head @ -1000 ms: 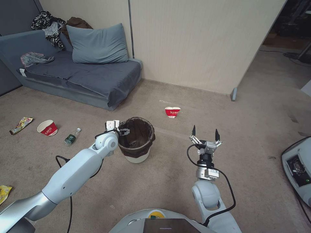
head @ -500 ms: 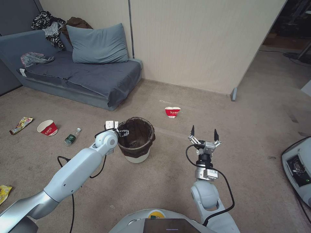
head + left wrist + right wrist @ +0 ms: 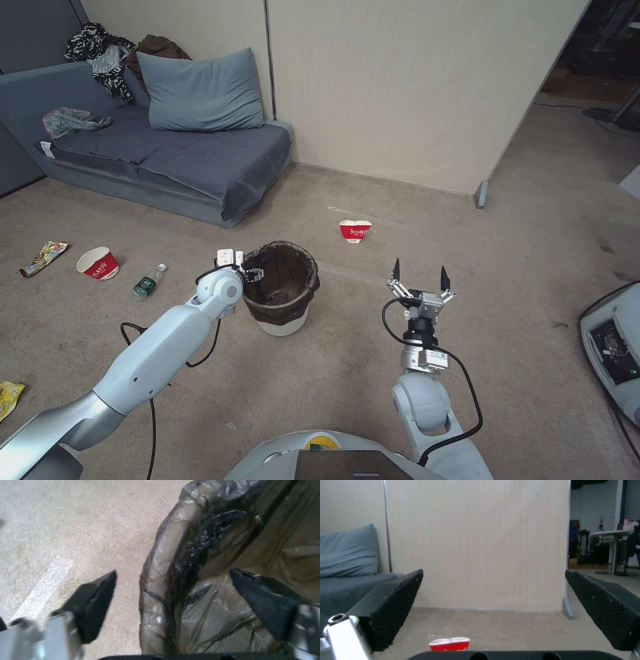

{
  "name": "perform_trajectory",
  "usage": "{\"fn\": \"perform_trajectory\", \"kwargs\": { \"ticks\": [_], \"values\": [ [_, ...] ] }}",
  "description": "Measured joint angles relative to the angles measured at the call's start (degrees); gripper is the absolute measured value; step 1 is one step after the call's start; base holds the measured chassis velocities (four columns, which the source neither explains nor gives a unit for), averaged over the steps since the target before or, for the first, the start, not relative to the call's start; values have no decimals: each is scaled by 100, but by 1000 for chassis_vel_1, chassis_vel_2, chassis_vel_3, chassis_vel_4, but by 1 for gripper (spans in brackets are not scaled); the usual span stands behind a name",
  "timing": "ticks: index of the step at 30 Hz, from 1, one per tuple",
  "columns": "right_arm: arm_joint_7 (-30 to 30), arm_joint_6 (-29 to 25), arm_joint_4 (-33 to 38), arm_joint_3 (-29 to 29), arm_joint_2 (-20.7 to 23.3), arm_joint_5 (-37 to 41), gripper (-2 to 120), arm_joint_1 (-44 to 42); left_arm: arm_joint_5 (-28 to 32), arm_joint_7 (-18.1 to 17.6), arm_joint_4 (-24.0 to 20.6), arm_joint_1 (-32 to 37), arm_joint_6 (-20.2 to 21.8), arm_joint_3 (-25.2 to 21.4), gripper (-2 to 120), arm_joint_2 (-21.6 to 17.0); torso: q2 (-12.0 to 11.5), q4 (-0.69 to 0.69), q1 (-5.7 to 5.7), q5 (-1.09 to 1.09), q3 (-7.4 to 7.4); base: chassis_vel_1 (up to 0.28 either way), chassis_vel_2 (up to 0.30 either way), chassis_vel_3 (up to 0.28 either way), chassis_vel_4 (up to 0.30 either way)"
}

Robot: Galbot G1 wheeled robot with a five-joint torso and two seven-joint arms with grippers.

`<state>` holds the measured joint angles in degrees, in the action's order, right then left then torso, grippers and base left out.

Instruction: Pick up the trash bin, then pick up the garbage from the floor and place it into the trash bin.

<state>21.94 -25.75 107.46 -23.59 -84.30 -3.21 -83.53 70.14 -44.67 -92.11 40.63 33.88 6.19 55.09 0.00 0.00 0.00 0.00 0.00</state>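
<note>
The trash bin (image 3: 283,313), a white bucket lined with a dark brown bag, stands on the carpet in front of me. My left gripper (image 3: 253,272) is at its left rim. In the left wrist view this gripper (image 3: 173,600) is open and straddles the bag-wrapped rim (image 3: 160,562), one finger outside over the carpet, the other inside. To the bin's right, my right gripper (image 3: 419,272) is held open and empty, pointing forward. Garbage lies around: a red cup (image 3: 355,231) beyond the bin, another red cup (image 3: 98,263), a small bottle (image 3: 148,283) and a wrapper (image 3: 44,257) at the left.
A grey sofa (image 3: 167,160) with a pillow and a plastic bag (image 3: 70,121) stands at the back left. A beige partition (image 3: 400,87) with a foot (image 3: 481,193) runs behind. A yellow wrapper (image 3: 9,397) lies near left; a white machine (image 3: 613,347) stands at the right edge.
My left gripper has edged slightly toward the bin's rim. The right gripper has drifted a little back and left. The bin and litter have not moved.
</note>
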Motion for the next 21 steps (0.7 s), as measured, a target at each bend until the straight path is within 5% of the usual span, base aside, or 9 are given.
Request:
{"fn": "perform_trajectory", "kwargs": {
  "ticks": [21],
  "values": [
    [30,14,30,65,-16,-9,100,-2,386,-404,198,24,86,-196,15,126,1,0,0,3,-1,0,0,0,0]
  ]
}}
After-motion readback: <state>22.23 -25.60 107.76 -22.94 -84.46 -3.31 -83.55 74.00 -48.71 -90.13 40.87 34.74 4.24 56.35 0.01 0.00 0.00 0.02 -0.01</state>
